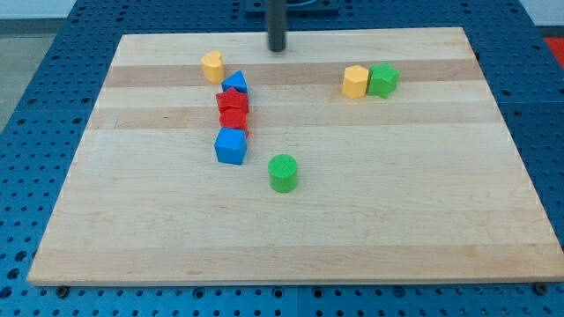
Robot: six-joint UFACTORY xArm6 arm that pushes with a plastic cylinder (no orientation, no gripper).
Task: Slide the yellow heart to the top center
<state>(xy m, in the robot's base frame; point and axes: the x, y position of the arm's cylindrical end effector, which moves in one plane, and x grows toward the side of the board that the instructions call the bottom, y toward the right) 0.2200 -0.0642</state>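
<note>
The pale wooden tabletop (370,202) lies on a blue pegboard (53,53). My tip (278,48), no hand, rests apart from the yellow heart block (212,66), toward the view's right

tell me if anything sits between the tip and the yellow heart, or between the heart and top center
Nothing visible blocks either path. My tip sits at the top centre, to the right of the yellow heart, with bare board between them. The blue triangle lies just below-right of the heart, off that line.

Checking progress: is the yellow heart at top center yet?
Not yet: yellow heart sits upper left, left of my tip.
</note>
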